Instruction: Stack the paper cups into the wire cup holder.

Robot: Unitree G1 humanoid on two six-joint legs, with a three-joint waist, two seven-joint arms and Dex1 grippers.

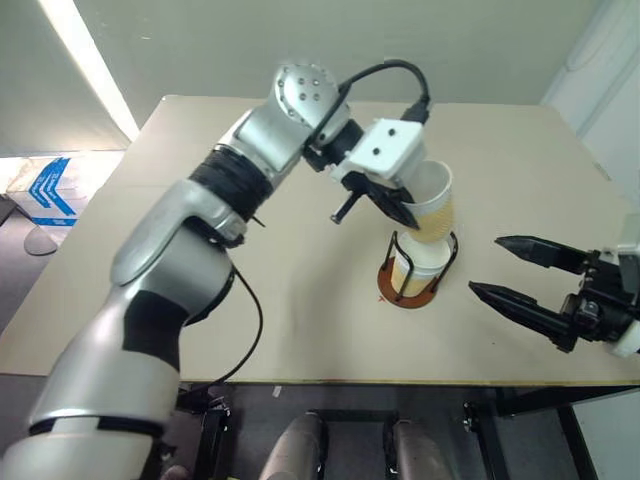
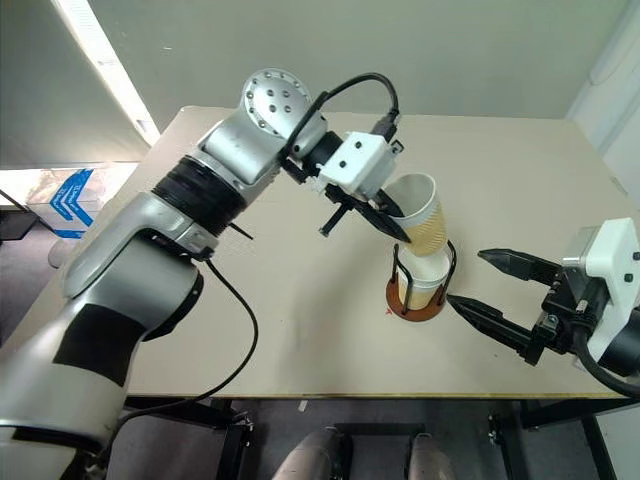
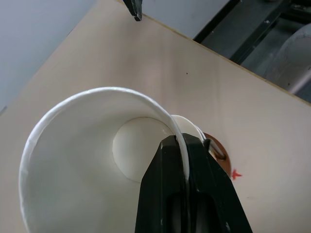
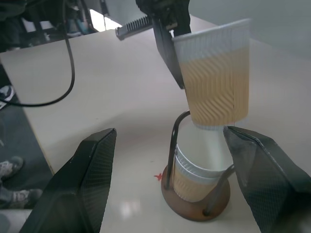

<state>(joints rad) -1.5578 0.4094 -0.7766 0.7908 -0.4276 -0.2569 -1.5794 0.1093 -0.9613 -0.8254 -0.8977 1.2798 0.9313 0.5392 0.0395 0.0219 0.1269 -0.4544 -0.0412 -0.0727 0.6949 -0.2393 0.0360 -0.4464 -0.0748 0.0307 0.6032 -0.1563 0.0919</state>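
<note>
Desk first: pale tan top, carrying the wire cup holder, which sits just below my left gripper and between it and my right gripper.

Left gripper is pressed together on the rim of a paper cup, one finger inside the wall, one outside. The held cup hangs tilted, its bottom right over the top of the wire loops, not yet seated. Right gripper is spread wide and empty, parked beside the holder, well off the cup.

Holder already has nested cups in it; I see at least two rims stacked in the right wrist view, so I judge this is the last cup going in.

Step in hand: lining up the held cup over the stack. Next move calls for levelling the cup upright, centring it between the two wire loops, lowering it into the top cup, then spreading the left gripper. Risk: the tilted bottom catching a loop.

View differences: the right wrist view gives the side profile, the gap between the held cup's bottom and the stack, and the ribbed tan wall. The left wrist view looks down into the white inside of the held cup and shows the pinch on the rim, with the holder base peeking past it. Head views give the overall layout.
</note>
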